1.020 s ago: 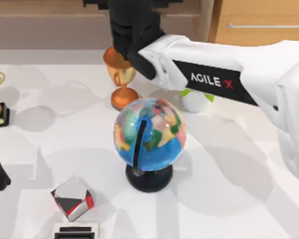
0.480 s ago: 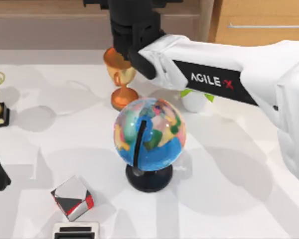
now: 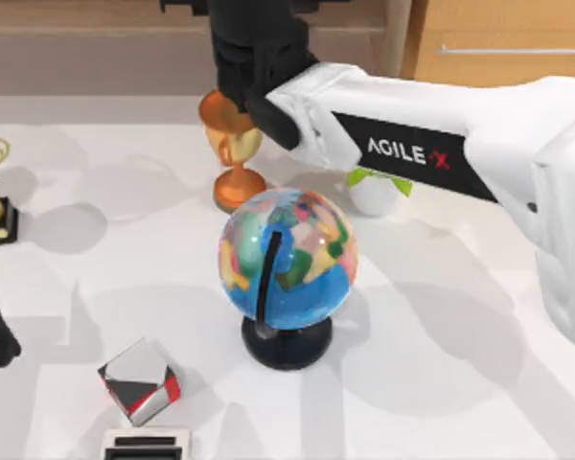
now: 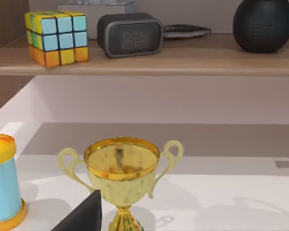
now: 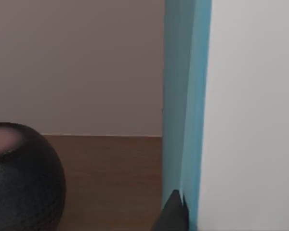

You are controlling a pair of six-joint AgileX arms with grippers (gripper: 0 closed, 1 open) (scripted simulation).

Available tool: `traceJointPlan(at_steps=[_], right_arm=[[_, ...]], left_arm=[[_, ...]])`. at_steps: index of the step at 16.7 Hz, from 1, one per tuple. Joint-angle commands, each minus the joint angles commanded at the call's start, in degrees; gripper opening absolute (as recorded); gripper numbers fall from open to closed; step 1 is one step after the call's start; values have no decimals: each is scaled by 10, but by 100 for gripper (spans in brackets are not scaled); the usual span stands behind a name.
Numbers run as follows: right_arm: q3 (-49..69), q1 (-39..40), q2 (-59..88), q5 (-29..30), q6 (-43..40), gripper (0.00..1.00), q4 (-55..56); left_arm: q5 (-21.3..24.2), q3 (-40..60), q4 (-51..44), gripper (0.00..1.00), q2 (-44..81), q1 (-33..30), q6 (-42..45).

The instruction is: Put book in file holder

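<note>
Over the last second very little has been changed. In the top view the right arm [image 3: 412, 144] has been shifted only slightly toward the back of the table, and its black right gripper [image 3: 259, 53] has been kept above the orange trophy [image 3: 232, 153], at the edge of the wooden shelf [image 3: 96, 14]. The globe [image 3: 287, 268], the white cup [image 3: 374, 194] and the small cube [image 3: 139, 381] have not been moved. Such a slow advance is judged to be a careful grasping of the book at the shelf, not a long carrying move.

The book [image 5: 185, 110] is seen in the right wrist view, held upright close to the camera, with its light-blue cover and white pages turned to the lens. One dark fingertip [image 5: 173, 214] is pressed against the blue cover, so the jaws are judged to be clenched on the book. A dark round speaker [image 5: 19, 173] stands beside it on the brown board. Whether the book has already been brought to the file holder cannot be told.

The right arm is stretched long from the right side of the table across to the back, with its wrist pointed at the shelf. The left arm is parked at the left side, facing a gold trophy [image 4: 123, 173]; the state of its jaws cannot be told.
</note>
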Motion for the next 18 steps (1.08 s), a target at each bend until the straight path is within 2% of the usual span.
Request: traceJointPlan(at_steps=[10, 14, 18], right_arm=[[-3, -1, -14, -7, 12, 0, -14], [-98, -5, -92, -60, 86, 0, -9], [-252, -14, -213, -150, 196, 0, -7]], left_arm=[[0, 0, 0, 100, 0, 0, 0], [0, 0, 0, 100, 0, 0, 0], [0, 0, 0, 100, 0, 0, 0]])
